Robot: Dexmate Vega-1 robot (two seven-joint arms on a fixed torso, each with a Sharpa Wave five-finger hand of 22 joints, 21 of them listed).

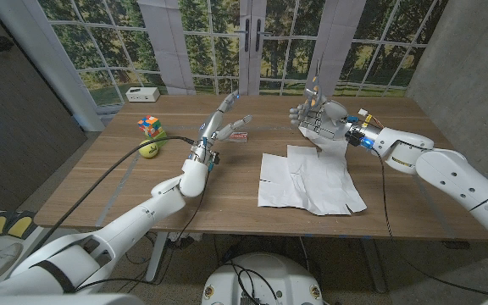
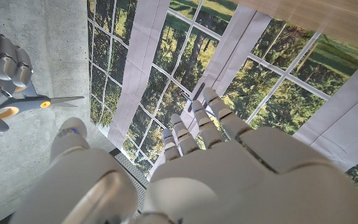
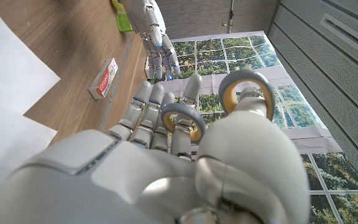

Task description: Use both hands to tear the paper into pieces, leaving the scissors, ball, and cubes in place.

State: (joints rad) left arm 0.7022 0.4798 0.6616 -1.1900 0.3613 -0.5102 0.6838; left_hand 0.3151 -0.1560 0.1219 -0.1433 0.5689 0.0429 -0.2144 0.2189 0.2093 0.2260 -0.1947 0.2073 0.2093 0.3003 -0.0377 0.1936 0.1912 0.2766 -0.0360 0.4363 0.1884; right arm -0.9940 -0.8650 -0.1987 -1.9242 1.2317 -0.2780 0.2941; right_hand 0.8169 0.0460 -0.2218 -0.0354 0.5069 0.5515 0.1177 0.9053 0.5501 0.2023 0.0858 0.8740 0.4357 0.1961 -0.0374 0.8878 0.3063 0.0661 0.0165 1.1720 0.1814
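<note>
notably right robot hand (image 1: pixel 316 119) grips scissors (image 3: pixel 244 99).

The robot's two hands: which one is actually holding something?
The right hand, on the right in the head view: it grips the scissors, blades sticking up. The left hand holds nothing, its fingers spread.

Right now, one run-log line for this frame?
right hand: holds scissors raised | left hand: open, lifted | paper: on table, cut into | cube, ball: in place
</note>
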